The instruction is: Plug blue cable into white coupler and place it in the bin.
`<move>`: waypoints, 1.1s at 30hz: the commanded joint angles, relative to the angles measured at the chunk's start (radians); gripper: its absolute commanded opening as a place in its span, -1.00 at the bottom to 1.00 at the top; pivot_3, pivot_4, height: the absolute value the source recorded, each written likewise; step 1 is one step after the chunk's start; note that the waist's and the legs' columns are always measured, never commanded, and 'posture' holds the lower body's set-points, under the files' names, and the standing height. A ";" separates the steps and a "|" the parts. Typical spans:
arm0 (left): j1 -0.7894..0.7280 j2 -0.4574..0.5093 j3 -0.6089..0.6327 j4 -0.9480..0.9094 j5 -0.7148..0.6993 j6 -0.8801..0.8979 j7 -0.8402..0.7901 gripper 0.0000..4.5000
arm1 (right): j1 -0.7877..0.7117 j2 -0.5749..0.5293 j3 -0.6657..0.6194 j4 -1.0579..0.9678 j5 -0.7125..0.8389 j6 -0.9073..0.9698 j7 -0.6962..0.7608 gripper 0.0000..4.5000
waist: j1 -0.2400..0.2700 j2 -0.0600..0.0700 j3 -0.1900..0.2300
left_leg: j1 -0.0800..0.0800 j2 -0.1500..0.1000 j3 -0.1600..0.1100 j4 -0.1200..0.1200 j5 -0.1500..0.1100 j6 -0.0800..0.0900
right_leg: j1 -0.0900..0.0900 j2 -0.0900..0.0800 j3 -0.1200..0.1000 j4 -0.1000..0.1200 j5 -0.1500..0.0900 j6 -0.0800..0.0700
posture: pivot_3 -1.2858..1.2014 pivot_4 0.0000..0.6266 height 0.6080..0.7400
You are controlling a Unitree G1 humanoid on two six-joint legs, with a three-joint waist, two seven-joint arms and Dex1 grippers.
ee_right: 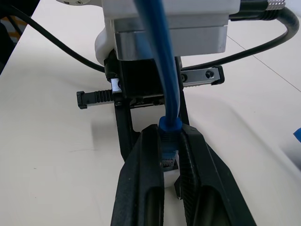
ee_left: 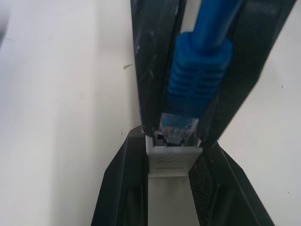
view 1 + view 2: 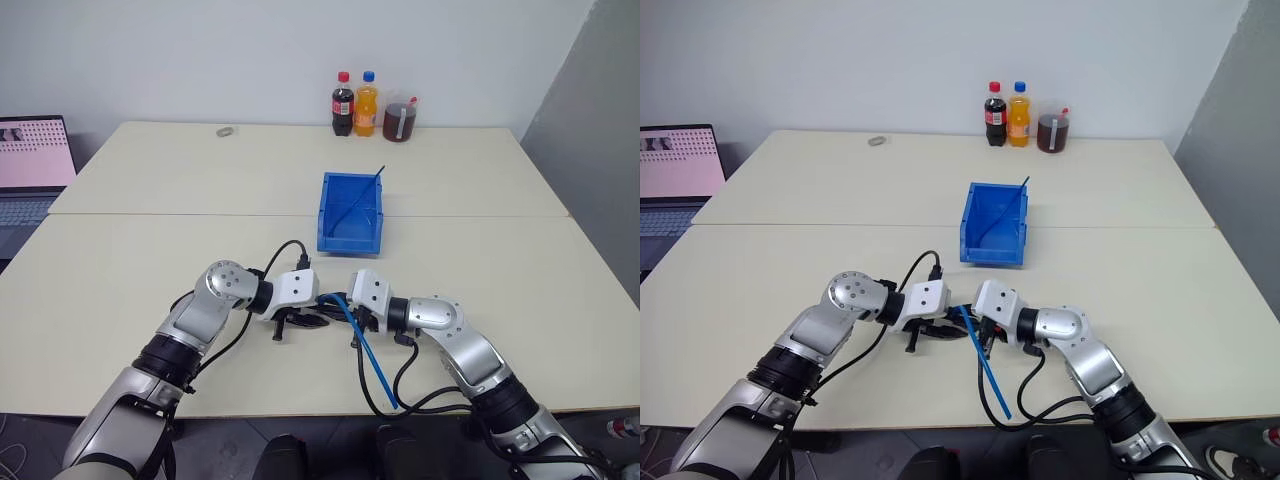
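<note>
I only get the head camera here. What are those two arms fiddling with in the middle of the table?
Observer: The left gripper is shut on a white coupler.
Operator: And the other one?
Observer: The right gripper pinches the blue cable just behind its plug.
Operator: Is it plugged in yet?
Observer: The clear plug tip sits at the coupler's socket mouth; most of the plug is outside it.

Both eye views look forward and down from the head over the desk (image 3: 120, 290), taking in its far edge with the bottles (image 3: 355, 104). Each wrist view sits very close, looking along its own pincer. All four share the blue cable (image 2: 200, 61) plug meeting the white coupler (image 2: 171, 160) near the desk's near edge.
</note>
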 commanded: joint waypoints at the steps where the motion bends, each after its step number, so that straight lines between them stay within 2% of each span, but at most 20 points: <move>1: 0.017 -0.003 -0.019 -0.002 0.013 0.003 -0.015 -0.64 | 0.029 -0.036 0.044 0.089 -0.047 0.047 0.029 -0.93 | 0.000 0.000 -0.001 | 0.000 0.000 0.000 0.000 0.000 0.000 | 0.000 0.000 0.000 0.000 0.000 0.000 | 0.03 -0.52 1.00; 14: 0.009 -0.010 -0.015 0.006 0.004 -0.005 -0.026 -0.64 | -0.107 -0.016 0.064 0.312 -0.070 -0.076 0.116 -0.93 | 0.000 0.000 -0.002 | 0.003 0.000 0.001 0.000 0.000 0.000 | 0.001 0.001 0.001 0.000 0.000 -0.001 | 0.03 -0.52 1.00; 24: 0.014 -0.012 -0.008 0.003 0.003 -0.003 -0.026 -0.64 | -0.071 -0.027 0.068 0.350 -0.070 -0.100 0.157 -0.93 | -0.002 0.000 -0.002 | 0.013 0.002 0.001 -0.001 0.000 0.000 | 0.010 0.003 0.002 0.000 -0.001 -0.005 | 0.03 -0.52 1.00; 33: 0.021 -0.011 -0.002 -0.006 0.001 0.001 -0.030 -0.64 | -0.082 0.003 0.099 0.320 -0.065 0.066 0.169 -0.93 | -0.008 0.001 -0.006 | 0.014 0.002 -0.001 -0.002 0.000 0.000 | 0.011 0.003 0.003 0.000 -0.002 -0.007 | 0.03 -0.52 1.00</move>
